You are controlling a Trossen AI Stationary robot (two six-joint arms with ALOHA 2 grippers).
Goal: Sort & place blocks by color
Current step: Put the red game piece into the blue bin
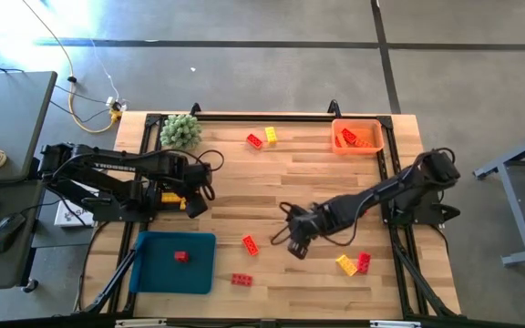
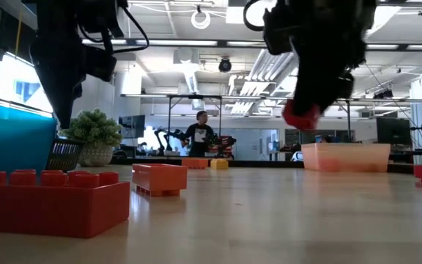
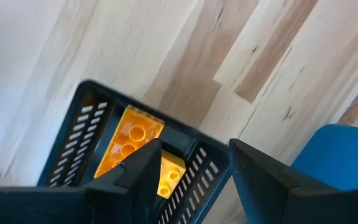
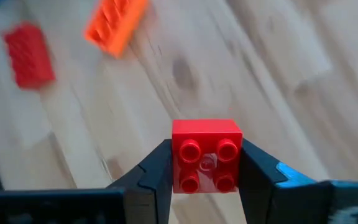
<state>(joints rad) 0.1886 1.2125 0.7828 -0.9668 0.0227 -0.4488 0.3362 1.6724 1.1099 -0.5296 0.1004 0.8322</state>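
- Left gripper (image 1: 192, 202) hangs near the table's left edge, fingers spread with nothing between them, over a black slotted basket (image 3: 82, 140) holding two yellow blocks (image 3: 132, 142).
- Blue tray (image 1: 153, 269) sits at the near-left corner with one red block (image 1: 181, 257) in it; a green plant ball (image 1: 180, 131) stands at the far-left corner.
- Bare wood runs across the table's (image 1: 272, 191) middle — the widest free stretch, between the far and near loose bricks.
- Loose blocks, counted in the high view: a red-and-yellow pair (image 1: 262, 138) far centre, one orange (image 1: 250, 244), one red (image 1: 241, 279) near the front edge.
- Right gripper (image 4: 205, 177) is held above the table just right of centre, pinching a red four-stud block (image 4: 206, 155).
- Yellow and red pair (image 1: 354, 264) lies near the front right.
- Orange tray (image 1: 358, 137) at the far right holds several red and orange blocks — the count is unclear.
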